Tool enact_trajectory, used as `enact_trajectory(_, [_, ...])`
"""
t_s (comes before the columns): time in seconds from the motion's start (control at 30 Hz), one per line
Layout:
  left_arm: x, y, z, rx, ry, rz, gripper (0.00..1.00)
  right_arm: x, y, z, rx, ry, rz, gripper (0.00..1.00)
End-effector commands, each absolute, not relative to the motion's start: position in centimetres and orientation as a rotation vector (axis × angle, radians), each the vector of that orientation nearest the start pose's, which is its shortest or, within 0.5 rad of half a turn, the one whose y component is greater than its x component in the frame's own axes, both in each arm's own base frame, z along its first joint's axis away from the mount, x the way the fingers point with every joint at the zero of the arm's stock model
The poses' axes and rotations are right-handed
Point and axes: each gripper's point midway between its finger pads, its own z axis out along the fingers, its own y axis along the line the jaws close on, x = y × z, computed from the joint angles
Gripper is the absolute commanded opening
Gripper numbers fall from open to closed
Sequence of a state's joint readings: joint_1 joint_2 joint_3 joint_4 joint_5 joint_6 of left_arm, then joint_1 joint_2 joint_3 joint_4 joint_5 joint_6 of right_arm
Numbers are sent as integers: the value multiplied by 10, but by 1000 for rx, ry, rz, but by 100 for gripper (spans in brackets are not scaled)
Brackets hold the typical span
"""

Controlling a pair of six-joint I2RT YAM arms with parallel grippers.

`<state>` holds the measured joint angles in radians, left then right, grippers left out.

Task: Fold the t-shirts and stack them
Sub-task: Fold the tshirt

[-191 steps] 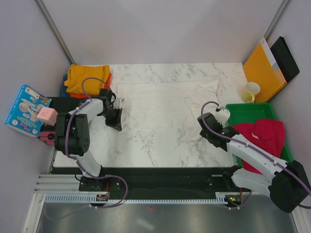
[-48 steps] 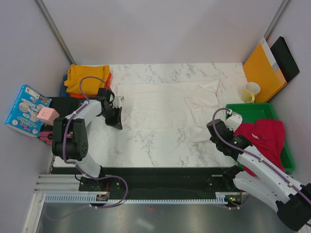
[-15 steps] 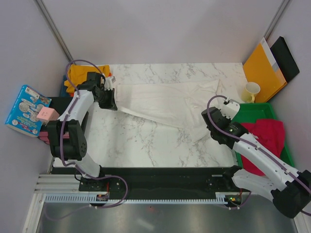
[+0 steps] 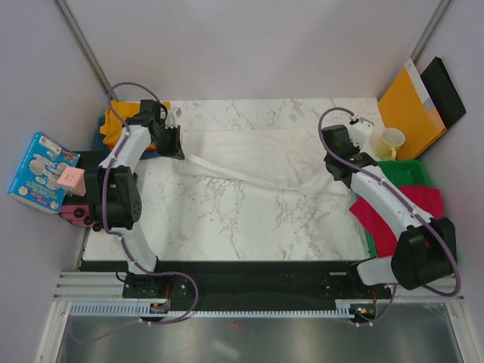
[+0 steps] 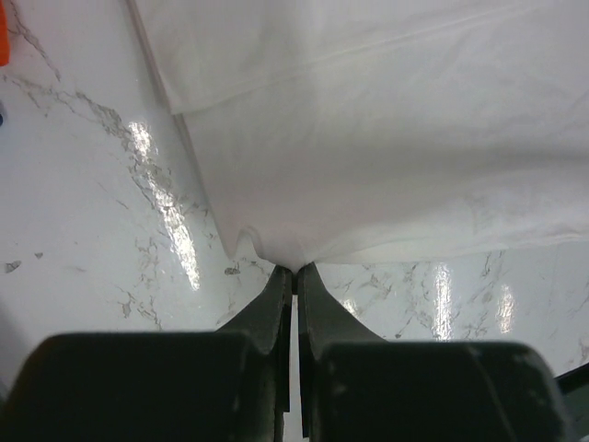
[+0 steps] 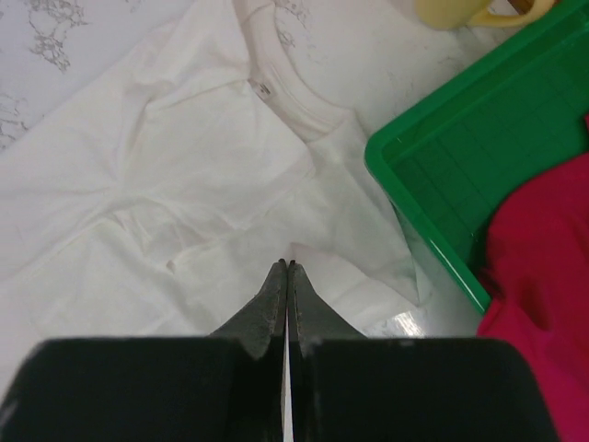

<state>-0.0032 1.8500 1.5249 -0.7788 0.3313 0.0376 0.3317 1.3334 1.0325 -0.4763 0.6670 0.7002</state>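
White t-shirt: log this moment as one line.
left gripper: shut on white t-shirt | right gripper: shut on white t-shirt | shirt: stretched between them

Spread t-shirt (image 4: 249, 155) lay across desk (image 4: 227, 219) rear, left claw (image 4: 177, 148) at its left end, right claw (image 4: 339, 172) at its right. Tray (image 4: 401, 172) sat right of it; cup (image 4: 391, 142) behind tray.

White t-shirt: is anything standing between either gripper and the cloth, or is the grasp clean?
Nothing visible stands between. The left gripper is shut on one end of the white t-shirt, and the right gripper is shut on the other end, beside the green tray.
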Motion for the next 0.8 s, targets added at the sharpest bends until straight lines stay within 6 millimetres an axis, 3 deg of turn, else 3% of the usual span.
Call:
enact_trajectory(0.0, [437, -55, 120, 119, 2608, -416, 2, 411, 34, 199, 667, 1973, -146, 0])
enact_trajectory(0.47, [474, -52, 92, 67, 2643, -391, 2, 522, 41, 170, 640, 2018, -158, 0])
enact_trajectory(0.77, [487, -47, 81, 60, 2652, -357, 2, 560, 46, 166, 626, 2009, -137, 0])
